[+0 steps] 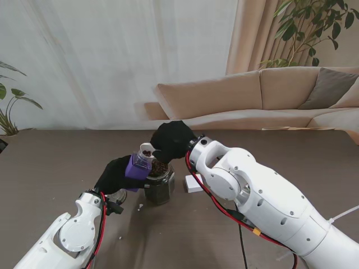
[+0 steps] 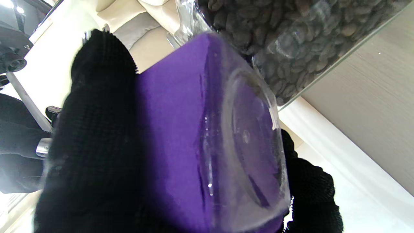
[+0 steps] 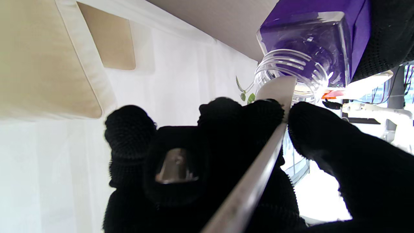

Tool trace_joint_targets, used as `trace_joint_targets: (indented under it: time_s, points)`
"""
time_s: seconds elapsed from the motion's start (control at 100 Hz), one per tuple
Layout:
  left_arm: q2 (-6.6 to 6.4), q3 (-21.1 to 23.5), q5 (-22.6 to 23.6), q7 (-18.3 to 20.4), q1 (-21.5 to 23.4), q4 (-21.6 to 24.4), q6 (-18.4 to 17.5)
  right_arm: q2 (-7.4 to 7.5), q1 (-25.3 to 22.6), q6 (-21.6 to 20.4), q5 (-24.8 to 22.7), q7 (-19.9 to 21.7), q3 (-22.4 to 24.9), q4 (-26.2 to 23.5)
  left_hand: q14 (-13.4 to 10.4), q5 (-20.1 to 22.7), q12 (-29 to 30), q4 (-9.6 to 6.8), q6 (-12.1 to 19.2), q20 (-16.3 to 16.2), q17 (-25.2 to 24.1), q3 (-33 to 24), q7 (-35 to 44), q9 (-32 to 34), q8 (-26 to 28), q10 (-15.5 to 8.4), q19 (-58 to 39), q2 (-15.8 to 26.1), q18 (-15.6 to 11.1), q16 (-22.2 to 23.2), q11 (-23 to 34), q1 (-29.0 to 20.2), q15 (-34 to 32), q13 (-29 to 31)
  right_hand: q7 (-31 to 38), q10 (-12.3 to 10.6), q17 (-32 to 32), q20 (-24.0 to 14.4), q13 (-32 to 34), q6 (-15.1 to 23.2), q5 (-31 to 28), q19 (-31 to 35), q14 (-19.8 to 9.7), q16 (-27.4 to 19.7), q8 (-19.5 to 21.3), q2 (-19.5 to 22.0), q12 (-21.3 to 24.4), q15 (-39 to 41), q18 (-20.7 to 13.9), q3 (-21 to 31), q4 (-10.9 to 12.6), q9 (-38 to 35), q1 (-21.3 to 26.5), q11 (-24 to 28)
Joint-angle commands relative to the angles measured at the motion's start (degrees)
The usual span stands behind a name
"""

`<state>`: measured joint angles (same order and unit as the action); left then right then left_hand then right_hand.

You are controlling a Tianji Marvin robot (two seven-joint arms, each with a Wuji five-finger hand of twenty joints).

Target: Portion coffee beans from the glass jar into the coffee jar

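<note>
Near the middle of the brown bench (image 1: 50, 168), the glass jar (image 1: 159, 184) stands upright, filled with dark coffee beans (image 1: 159, 167) to the open mouth.

Left hand (image 1: 115, 175), black-gloved: fingers (image 2: 97, 136) wrapped around the coffee jar (image 1: 138, 166), a small clear square bottle with a purple label. Bottle held off the bench, tilted, its mouth toward the right hand, just beside the glass jar's rim on the left. Left wrist view shows the bottle's clear base and purple side against the palm, with the bean-filled glass jar wall close behind.

Right hand (image 1: 173, 140), also black-gloved, sits over the far side of the glass jar. Fingers (image 3: 245, 129) pinched on the handle of a white scoop (image 3: 275, 94); thumb on one side, the other fingertips opposite. Right wrist view: scoop's tip lies at the threaded mouth of the coffee jar. From the stand view a few beans show in the scoop at that mouth.

Small white block (image 1: 194, 182) rests on the bench just right of the glass jar. Beige sofa (image 1: 263, 98) and white curtain (image 1: 112, 56) beyond the bench.
</note>
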<state>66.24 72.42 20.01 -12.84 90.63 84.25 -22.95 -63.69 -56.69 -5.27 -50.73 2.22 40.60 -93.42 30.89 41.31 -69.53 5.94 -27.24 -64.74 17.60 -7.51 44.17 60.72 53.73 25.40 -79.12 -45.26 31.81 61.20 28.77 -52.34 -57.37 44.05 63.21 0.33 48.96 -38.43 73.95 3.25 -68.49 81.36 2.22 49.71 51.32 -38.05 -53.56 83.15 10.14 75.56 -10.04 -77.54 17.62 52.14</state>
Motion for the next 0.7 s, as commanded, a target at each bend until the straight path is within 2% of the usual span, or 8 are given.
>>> trace_joint_targets:
  time_s: [0.0, 0.69]
  points:
    - [0.75, -0.7, 0.2, 1.0, 0.1, 0.5, -0.6, -0.34, -0.5, -1.2, -0.6, 0.0, -0.6, -0.3, 3.0, 4.5, -2.6, -1.56, 7.0, -0.8, -2.8, -22.0, 8.3, 4.1, 3.6, -1.7, 0.7, 33.2, -3.8, 2.2, 6.1, -21.6, -8.6, 3.0, 1.5, 0.9, 4.9, 0.0, 1.6, 1.5, -0.1, 0.1, -5.3, -0.2, 0.2, 0.6, -0.2, 0.5, -0.5, 0.1, 1.2, -1.0, -0.5, 0.4]
    - [1.19, -0.6, 0.6, -1.1, 0.9, 0.7, -1.2, 0.62, -1.0, -7.1, -9.0, -4.4, -1.0, -1.1, 2.9, 4.5, -2.6, -1.55, 7.1, -0.8, -2.8, -22.0, 8.3, 4.1, 3.6, -1.8, 0.7, 33.1, -3.7, 2.2, 6.1, -21.6, -8.6, 3.1, 1.6, 0.8, 5.3, 0.3, 1.6, 1.7, -0.1, -0.4, -5.6, -0.2, 0.2, 0.4, -0.2, 0.3, -1.0, 0.3, 0.5, -1.0, -0.3, 0.5]
